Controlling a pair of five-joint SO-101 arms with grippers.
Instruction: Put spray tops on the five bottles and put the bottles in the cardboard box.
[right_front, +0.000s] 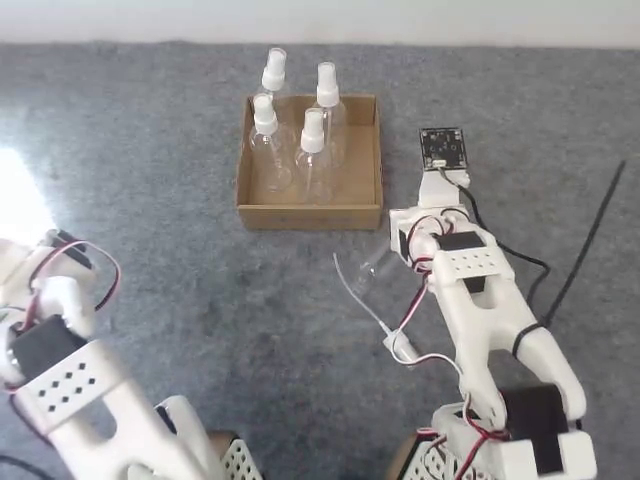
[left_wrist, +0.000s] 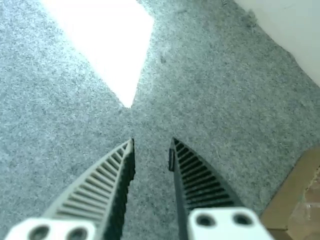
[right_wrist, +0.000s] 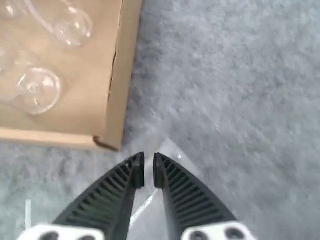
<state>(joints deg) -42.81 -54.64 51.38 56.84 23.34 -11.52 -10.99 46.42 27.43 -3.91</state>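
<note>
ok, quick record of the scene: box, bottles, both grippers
box: cardboard box, on the grey mat
in box: four bottles, upright, spray tops on
outside box: fifth bottle, clear, held in the right gripper off the box's near right corner; cannot tell whether its top is on
left gripper: open, over bare mat
right gripper: low over the mat by the box's corner, holding the fifth bottle
left to do: fifth bottle not yet in the box

Grey carpeted table (right_front: 150, 150), open cardboard box (right_front: 310, 215) on it.
</note>
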